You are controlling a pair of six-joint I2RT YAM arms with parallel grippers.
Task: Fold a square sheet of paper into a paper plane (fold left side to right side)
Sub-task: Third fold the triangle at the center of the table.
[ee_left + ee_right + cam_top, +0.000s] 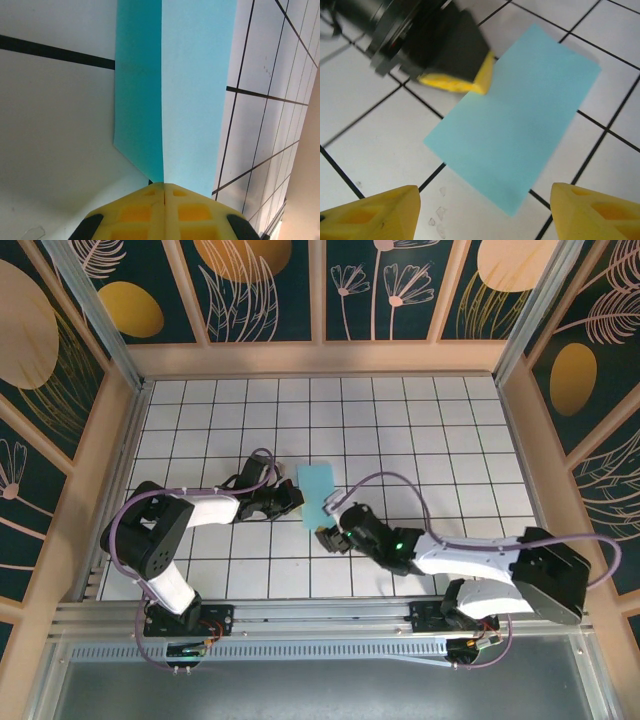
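The square sheet of paper [318, 492] lies on the white tiled table, folded in half into a light turquoise rectangle with its crease on the left. My left gripper [296, 499] is shut, its yellow tips touching that creased edge. In the left wrist view the crease of the paper [195, 90] runs straight into the closed tips of the left gripper [164, 186]. My right gripper [325, 532] stands open just in front of the sheet's near end. In the right wrist view the paper [520, 125] lies beyond the right gripper [485, 207]; nothing is between its fingers. A paper plane is out of view.
Peach-framed patterned walls [520, 390] close in the tiled table [450, 440] on three sides. A metal rail [320, 618] runs along the near edge by the arm bases. A few small flecks [437, 220] lie on the tile near the right fingers.
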